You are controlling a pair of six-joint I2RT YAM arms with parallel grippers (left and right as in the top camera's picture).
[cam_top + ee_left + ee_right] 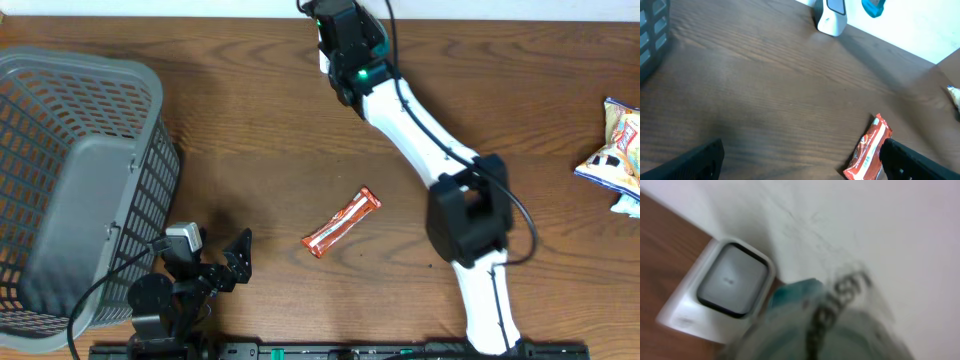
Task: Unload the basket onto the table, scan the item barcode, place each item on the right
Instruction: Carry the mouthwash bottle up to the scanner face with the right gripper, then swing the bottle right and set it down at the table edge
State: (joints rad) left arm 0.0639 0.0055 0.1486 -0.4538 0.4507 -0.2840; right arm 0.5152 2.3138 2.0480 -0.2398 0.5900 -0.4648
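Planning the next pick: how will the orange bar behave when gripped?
The bar looks small and thin, so probably light. It lies flat, so unlikely to roll. Its glossy wrapper may slip or crinkle.

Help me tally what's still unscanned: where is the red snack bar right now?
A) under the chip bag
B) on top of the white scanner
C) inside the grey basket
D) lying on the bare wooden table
D: the red snack bar lies flat on the wooden table, well apart from the grey basket.
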